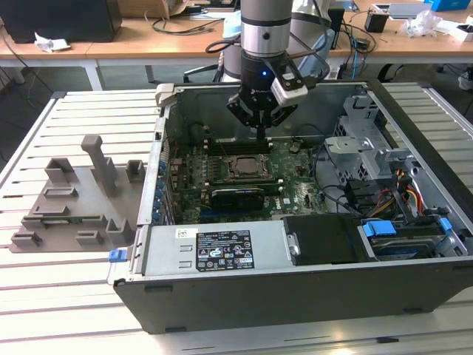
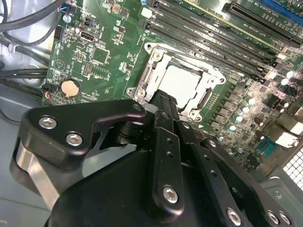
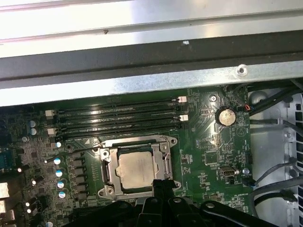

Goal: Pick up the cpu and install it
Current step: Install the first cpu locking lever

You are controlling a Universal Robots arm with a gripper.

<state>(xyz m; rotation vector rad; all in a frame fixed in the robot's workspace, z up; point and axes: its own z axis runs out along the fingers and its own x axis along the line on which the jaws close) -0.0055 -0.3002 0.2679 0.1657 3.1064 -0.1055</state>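
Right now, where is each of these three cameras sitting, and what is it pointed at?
Exterior view: off the arm, looking down into the open computer case; the arm and gripper show.
First wrist view: on the arm, facing the motherboard and cpu; gripper parts show.
Second wrist view: on the arm, behind the gripper.
Both wrist views share the cpu in its socket.

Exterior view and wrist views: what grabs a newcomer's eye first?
The open computer case on the slatted table, with the gripper poised inside it over the motherboard. In both wrist views, the cpu sits in its socket frame, just beyond the fingertips. A grey fixture tray lies at the exterior view's left.
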